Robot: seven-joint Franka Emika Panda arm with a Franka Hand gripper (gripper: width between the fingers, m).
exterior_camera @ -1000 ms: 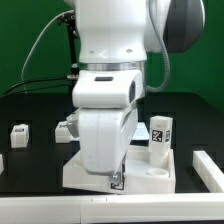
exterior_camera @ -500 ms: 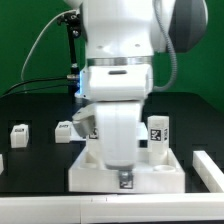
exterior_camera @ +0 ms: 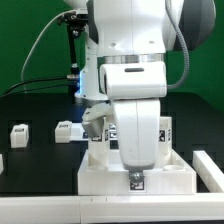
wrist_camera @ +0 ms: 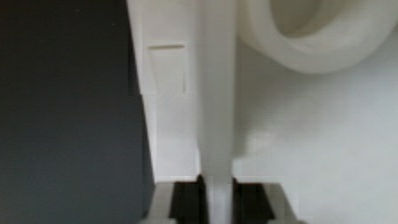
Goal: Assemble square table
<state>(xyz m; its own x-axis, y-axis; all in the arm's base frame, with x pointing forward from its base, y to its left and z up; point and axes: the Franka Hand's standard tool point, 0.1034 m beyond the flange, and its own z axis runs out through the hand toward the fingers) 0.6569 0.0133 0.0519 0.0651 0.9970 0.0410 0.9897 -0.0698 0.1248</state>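
The square table's white panel (exterior_camera: pixel 100 178) lies flat on the black table in the exterior view, rim up, with round corner sockets. My gripper (exterior_camera: pixel 137 181) reaches down at its front edge and is shut on the raised rim. In the wrist view the rim (wrist_camera: pixel 210 100) runs straight between my fingertips (wrist_camera: pixel 178 203), at my gripper (wrist_camera: pixel 217 205), with a round socket (wrist_camera: pixel 324 40) beside it. Two tagged white legs (exterior_camera: pixel 20 132) (exterior_camera: pixel 66 131) stand apart to the exterior view's left. Two more tagged legs show behind my arm.
A white raised bar (exterior_camera: pixel 210 168) lies at the exterior view's right, close to the panel. A white piece (exterior_camera: pixel 2 165) shows at the left edge. Black cables and a stand (exterior_camera: pixel 72 60) rise at the back.
My arm has moved toward the exterior view's right, and the panel has slid the same way with it, nearer the white bar.
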